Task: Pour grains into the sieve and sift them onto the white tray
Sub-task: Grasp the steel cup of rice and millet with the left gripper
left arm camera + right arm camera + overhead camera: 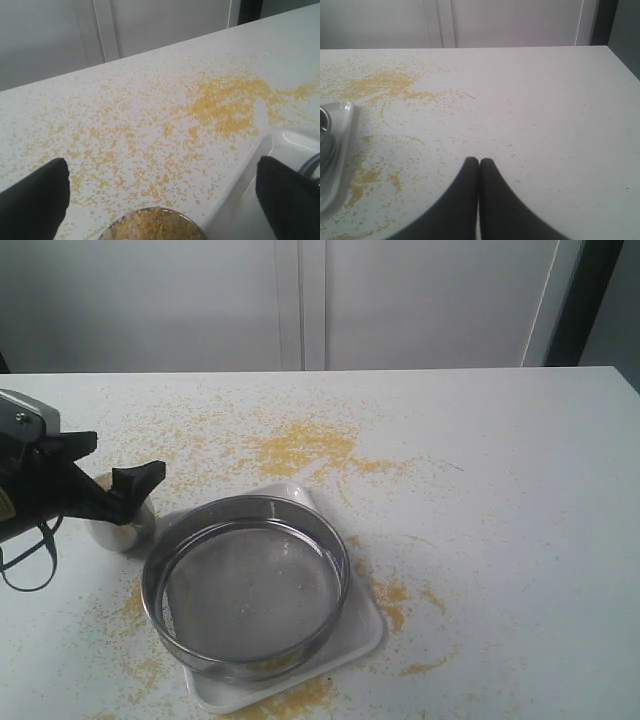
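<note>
Left fingers (35, 200) apart, right fingers (465, 200) together

Counter (500, 470): white, flat, matte, filling most of the view. Cup (120, 533): small, shiny steel, standing upright on the counter at its left side, upper part hidden. Rear wall (150, 300): pale grey panels with a vertical seam (302, 300) near centre. Dark upright strip (585, 300): far right, behind the counter.
</note>
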You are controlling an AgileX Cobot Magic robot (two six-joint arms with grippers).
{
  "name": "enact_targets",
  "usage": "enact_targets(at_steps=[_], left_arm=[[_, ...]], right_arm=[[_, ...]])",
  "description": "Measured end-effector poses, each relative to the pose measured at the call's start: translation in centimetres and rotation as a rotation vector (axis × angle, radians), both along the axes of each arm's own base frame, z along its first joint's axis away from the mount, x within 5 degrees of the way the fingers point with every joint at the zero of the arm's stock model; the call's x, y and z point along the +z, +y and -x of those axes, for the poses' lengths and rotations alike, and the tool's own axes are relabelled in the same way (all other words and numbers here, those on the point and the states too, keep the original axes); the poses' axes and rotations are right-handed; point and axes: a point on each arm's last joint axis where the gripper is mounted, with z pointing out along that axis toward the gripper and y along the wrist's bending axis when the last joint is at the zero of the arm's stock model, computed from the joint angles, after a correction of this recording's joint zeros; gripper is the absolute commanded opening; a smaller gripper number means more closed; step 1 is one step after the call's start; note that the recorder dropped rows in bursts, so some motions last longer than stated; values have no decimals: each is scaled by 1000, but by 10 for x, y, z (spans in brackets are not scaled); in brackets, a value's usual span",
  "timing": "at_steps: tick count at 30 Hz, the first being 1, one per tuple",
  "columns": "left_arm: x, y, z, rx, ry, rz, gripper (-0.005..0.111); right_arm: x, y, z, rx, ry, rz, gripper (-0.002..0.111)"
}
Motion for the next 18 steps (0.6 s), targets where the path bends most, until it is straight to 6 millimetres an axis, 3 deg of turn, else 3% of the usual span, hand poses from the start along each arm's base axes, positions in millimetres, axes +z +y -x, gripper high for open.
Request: enact_targets(at_steps=[18], left_arm=[[-34,2,-6,63,120,36,105]], right_arm=[[0,0,0,0,0,0,0]])
